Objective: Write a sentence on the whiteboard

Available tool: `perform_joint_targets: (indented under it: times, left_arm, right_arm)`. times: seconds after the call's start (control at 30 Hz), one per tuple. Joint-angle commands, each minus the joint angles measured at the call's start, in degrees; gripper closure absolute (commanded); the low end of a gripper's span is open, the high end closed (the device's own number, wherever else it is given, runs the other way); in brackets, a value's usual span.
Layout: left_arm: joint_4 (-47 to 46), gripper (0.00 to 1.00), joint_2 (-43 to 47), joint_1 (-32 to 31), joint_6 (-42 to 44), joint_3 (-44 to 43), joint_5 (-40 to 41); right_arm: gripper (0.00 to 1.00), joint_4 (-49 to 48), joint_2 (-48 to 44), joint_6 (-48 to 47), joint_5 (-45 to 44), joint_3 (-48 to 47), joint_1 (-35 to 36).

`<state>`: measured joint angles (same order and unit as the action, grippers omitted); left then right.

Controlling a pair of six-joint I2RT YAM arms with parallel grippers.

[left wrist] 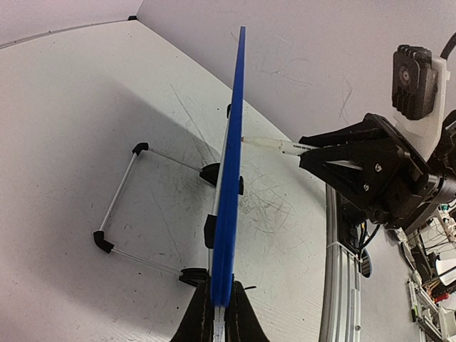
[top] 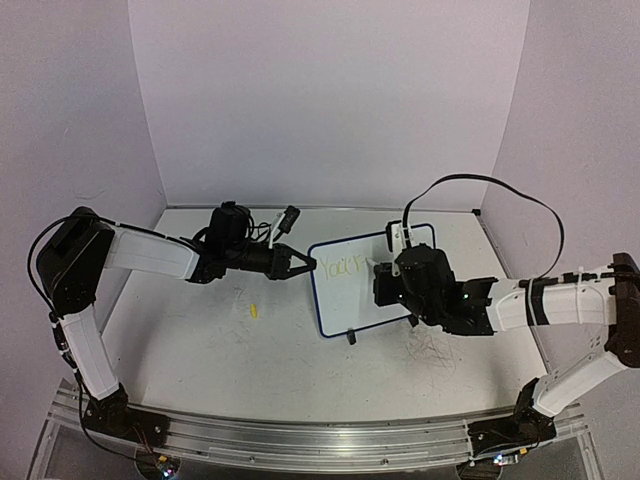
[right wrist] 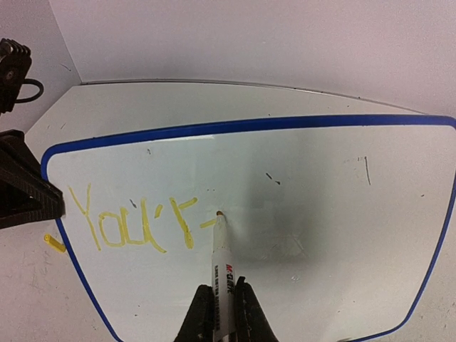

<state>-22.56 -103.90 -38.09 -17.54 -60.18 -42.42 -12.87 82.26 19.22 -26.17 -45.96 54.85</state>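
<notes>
- Yellow marker strokes, the start of the sentence (right wrist: 132,224), are seen on the small, rectangular, blue-rimmed whiteboard (right wrist: 320,206). Roughly "You'r" and a short dash can be read, in a single line.
- The writing is confined to the 9 o'clock part of the board. The surface from the middle out to 3 o'clock, and everything below the line toward 6 o'clock, is blank but for a few dark specks.
- In the top view the whiteboard is stood near the middle of the pale, scuffed desk (top: 190,340), propped up on small black feet.
- Its 9 o'clock edge is clamped by the left claw (left wrist: 221,306), with the two fingers closed on either side of the blue rim.
- A slim white-barrelled marker (right wrist: 221,249) is gripped tightly by the right claw (right wrist: 222,306), which is set at the board's 3 o'clock side. The tip is laid against the surface just at 3 o'clock of the last stroke.
- A small yellow cap-like piece (top: 254,310) is seen lying on the desk at about 8 o'clock of the board, apart from both arms.
- The task is judged to be at an early stage: one word is part-formed, most of the sentence is yet to be written, and ample room is available for it.
</notes>
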Motion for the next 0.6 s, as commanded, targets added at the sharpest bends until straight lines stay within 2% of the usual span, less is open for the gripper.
perform_joint_targets:
  times: [0.0, 0.57]
  left_arm:
    - [2.08, 1.0, 1.32, -1.01, 0.93, -0.55, -2.49]
    - [2.08, 1.0, 1.33, -1.03, 0.93, -0.56, -2.65]
  right_arm:
    - [1.0, -2.24, 0.15, -1.21, -1.56, -3.14, -0.89]
    - [1.0, -1.98, 1.1, 1.72, 2.44, 0.19, -0.75]
